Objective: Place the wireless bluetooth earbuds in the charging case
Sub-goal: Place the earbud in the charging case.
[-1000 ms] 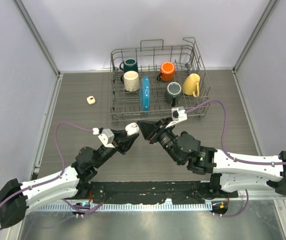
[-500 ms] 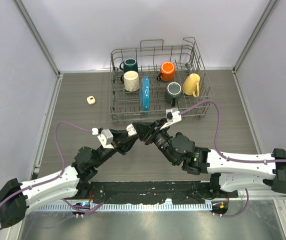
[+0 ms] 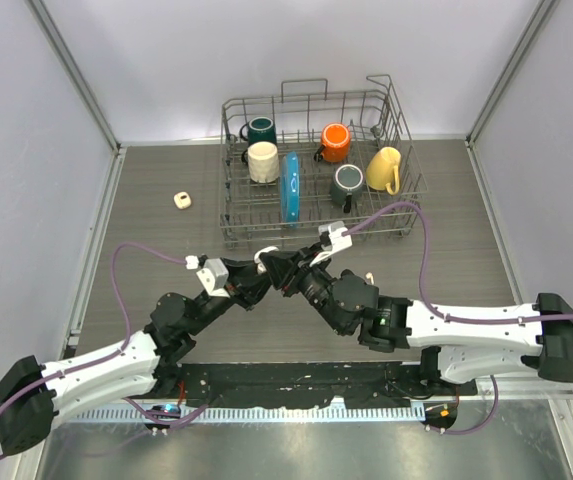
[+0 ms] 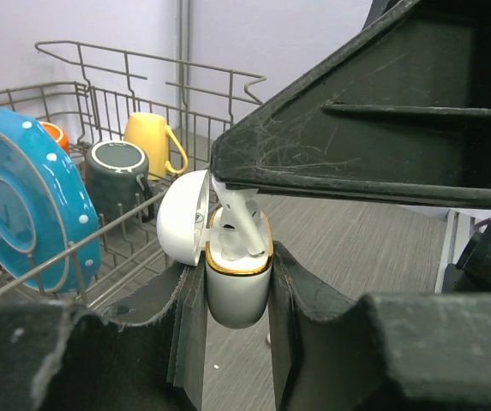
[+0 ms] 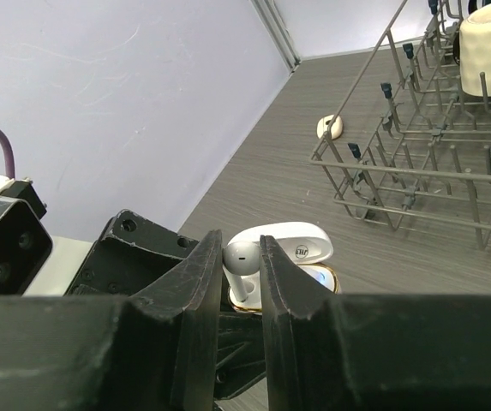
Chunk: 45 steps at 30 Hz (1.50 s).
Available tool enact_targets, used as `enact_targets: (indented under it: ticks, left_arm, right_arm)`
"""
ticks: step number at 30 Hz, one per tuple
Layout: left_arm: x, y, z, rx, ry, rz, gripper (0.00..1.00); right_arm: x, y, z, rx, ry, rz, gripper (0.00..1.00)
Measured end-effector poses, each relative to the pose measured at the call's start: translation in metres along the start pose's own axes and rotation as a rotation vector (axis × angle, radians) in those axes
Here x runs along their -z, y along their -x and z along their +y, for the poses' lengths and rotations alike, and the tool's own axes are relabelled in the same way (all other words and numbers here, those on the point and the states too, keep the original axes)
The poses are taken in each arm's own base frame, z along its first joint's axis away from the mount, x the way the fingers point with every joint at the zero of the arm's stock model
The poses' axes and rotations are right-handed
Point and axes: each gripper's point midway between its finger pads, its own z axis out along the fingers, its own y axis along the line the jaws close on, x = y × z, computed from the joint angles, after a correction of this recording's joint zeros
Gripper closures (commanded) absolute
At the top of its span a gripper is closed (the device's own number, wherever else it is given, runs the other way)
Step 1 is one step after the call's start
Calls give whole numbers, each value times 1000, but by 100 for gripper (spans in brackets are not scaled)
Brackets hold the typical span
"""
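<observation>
Left wrist view: shows the charging case standing upright, lid open, squeezed tight in the left gripper. Right wrist view: shows one earbud pinched in the narrow fingers of the right gripper. Hangs right on top of the case, stem pointing down into the open slot, round head up. Probably needs only a straight push down. Looks tiny, white, smooth and shiny. Held up above the table, just in front of the dish rack.
</observation>
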Motion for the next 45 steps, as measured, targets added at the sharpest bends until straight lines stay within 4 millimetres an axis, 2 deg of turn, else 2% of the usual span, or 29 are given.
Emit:
enact_targets:
  ticks: [19,34,45]
  left_arm:
    - [0,3,-3,17,-13,1,100]
    - [0,3,-4,18,-17,3,100]
    - [0,12,-2,18,1,-29,100]
  right_arm:
    - [-3,1,-1,41,-13,-2,99]
    - [2,-3,3,63,-7,24,99]
    - [7,-5,9,127,1,54,99]
